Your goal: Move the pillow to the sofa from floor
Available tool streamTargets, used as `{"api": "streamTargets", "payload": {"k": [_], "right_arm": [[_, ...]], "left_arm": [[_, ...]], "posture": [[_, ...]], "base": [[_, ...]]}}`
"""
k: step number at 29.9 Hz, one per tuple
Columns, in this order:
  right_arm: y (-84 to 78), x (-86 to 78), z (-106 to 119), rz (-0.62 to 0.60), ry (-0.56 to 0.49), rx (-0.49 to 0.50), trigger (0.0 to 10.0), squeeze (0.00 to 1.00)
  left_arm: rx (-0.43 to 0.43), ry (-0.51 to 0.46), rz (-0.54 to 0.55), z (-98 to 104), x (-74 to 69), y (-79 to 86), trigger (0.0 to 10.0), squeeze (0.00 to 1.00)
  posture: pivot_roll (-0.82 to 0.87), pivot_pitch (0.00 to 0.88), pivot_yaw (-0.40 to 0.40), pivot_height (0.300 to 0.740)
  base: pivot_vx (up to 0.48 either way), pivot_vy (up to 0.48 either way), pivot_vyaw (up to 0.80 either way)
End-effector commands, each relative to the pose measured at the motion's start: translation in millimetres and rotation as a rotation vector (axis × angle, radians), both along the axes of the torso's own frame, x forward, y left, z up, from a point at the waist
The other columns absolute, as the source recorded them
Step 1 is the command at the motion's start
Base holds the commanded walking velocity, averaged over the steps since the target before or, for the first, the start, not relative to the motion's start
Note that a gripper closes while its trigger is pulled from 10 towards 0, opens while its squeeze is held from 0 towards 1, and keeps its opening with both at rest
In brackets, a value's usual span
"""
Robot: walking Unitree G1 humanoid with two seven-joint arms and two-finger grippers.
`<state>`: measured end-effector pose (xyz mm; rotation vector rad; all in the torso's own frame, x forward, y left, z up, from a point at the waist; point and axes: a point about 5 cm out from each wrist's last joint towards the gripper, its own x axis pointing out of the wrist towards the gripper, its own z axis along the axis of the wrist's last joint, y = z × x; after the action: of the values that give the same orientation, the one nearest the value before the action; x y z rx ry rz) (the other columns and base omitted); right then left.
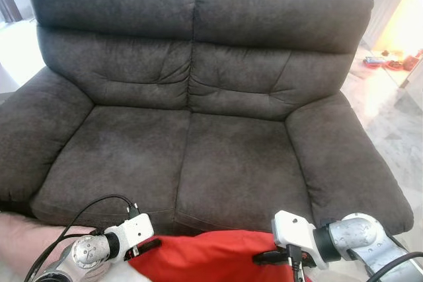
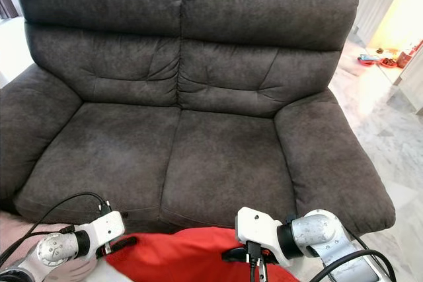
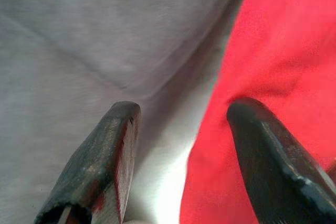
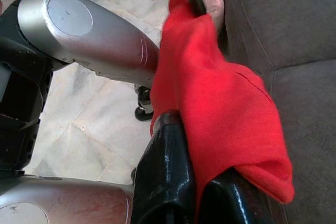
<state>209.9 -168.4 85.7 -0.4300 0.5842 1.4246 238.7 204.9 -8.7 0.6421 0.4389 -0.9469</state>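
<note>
The red pillow [image 1: 205,259] hangs low between my two arms, just in front of the dark grey two-seat sofa [image 1: 192,156] and below its seat edge. My right gripper [image 1: 271,257] is shut on the pillow's right end; in the right wrist view the red fabric [image 4: 220,93] is pinched between its black fingers [image 4: 165,171]. My left gripper [image 1: 147,246] is at the pillow's left edge. In the left wrist view its fingers [image 3: 105,150] stand apart, one lying against the red fabric [image 3: 283,40], with the grey sofa front behind.
A pink cloth [image 1: 26,239] lies on the floor at the lower left, by the sofa's left armrest. Pale marble floor [image 1: 396,123] runs along the sofa's right side, with small items [image 1: 390,63] at the far right. The sofa's two seat cushions are bare.
</note>
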Motion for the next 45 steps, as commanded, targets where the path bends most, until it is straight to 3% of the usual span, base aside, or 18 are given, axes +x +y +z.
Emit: {"api": "streamTargets", "payload": {"k": [1,5,6,8,11,16,21,24,27,28,33,38,45], "right_arm": [[5.7,4.0,21.8,0.045,-0.085,0.059,0.0,0.00],[5.1,4.2,22.3,0.041,-0.088,0.059,0.0,0.00],[4.8,4.1,22.1,0.039,-0.088,0.059,0.0,0.00],[4.8,4.1,22.1,0.039,-0.088,0.059,0.0,0.00],[4.7,4.2,20.9,0.034,-0.084,0.061,0.0,0.00],[5.4,5.0,19.6,0.033,-0.082,0.062,0.0,0.00],[9.3,8.0,18.9,0.036,-0.086,0.068,0.0,0.00],[10.8,8.7,20.0,0.038,-0.093,0.071,0.0,0.00],[11.7,8.7,20.4,0.040,-0.095,0.072,0.0,0.00],[12.8,8.6,20.6,0.041,-0.096,0.075,0.0,0.00],[13.6,11.3,17.3,0.025,-0.105,0.072,0.0,0.00],[14.0,14.7,8.6,0.012,-0.098,0.058,0.0,0.00],[21.3,22.5,17.1,0.003,-0.141,0.097,0.0,0.00]], "left_arm": [[-0.027,0.032,-0.027,-0.2,-1.9,-3.6,10.0,0.00],[-0.142,0.019,-0.010,13.7,8.2,-7.4,10.0,0.00],[-0.204,-0.004,0.004,24.5,15.6,-8.2,10.0,0.00],[-0.204,-0.004,0.004,24.5,15.6,-8.2,10.0,0.00],[-0.266,-0.066,-0.037,50.5,25.9,-8.3,10.0,0.00],[-0.295,-0.088,-0.077,65.2,29.0,-10.9,10.0,0.00],[-0.307,-0.004,-0.173,70.5,23.8,-20.1,10.0,0.00],[-0.218,0.001,-0.223,67.1,23.3,-23.3,10.0,0.00],[-0.212,0.007,-0.233,65.9,22.9,-27.1,10.0,0.00],[-0.224,0.012,-0.240,66.2,22.3,-31.2,10.0,1.00],[-0.209,0.028,-0.261,73.2,18.1,-35.9,10.0,1.00],[-0.253,0.053,-0.297,92.2,16.0,-45.9,10.0,1.00],[-0.281,0.084,-0.289,94.0,17.5,-49.1,10.0,1.00]], "posture": [[0.04,0.000,-0.097,0.726],[0.04,0.004,-0.099,0.726],[0.04,0.005,-0.100,0.726],[0.04,0.005,-0.100,0.726],[0.05,0.009,-0.103,0.726],[0.05,0.011,-0.105,0.726],[0.05,0.011,-0.106,0.726],[0.05,0.012,-0.105,0.726],[0.05,0.013,-0.103,0.726],[0.04,0.014,-0.103,0.726],[0.04,0.014,-0.102,0.726],[0.06,0.015,-0.103,0.726],[0.06,0.015,-0.097,0.726]], "base": [[0.000,0.000,0.00],[0.000,0.000,0.00],[0.000,0.000,0.00],[0.000,0.000,0.00],[0.000,0.000,0.00],[0.000,0.000,0.00],[0.000,0.000,0.00],[0.000,0.000,0.00],[0.000,0.000,0.00],[0.000,0.000,0.00],[0.000,0.000,0.00],[0.000,0.000,0.00],[0.000,0.000,0.00]]}}
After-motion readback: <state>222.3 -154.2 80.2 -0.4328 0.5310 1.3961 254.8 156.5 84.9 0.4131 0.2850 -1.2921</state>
